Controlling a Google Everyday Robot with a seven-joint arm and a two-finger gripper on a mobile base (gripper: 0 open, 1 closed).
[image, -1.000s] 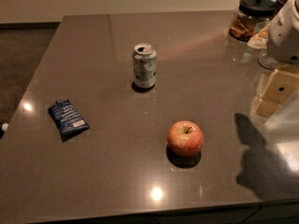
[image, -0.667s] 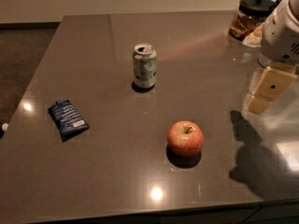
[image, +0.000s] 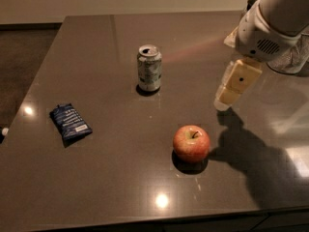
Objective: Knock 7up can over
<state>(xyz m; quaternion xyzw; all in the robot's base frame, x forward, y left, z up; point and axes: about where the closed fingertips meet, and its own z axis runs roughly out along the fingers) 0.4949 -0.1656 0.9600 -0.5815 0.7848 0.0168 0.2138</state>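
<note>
Gripper (image: 223,99) hangs low over the table's right side w/ nothing in it; can't tell if open or shut. 7up can (image: 149,67) is upright, well off to gripper's left, slightly further back. Prob. light, thin-walled, slick alu. No grasp needed: a side push near the top rim should tip it. Apple (image: 191,143) sits near gripper, front-left.

Jaws hang well right of the upright 7up can (image: 149,67).

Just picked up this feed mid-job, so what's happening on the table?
The robot's gripper hangs above the table at the view's right, well apart from the 7up can, which stands upright near the middle, untouched. A red apple sits nearer the front, and a blue snack packet lies at the left.
</note>
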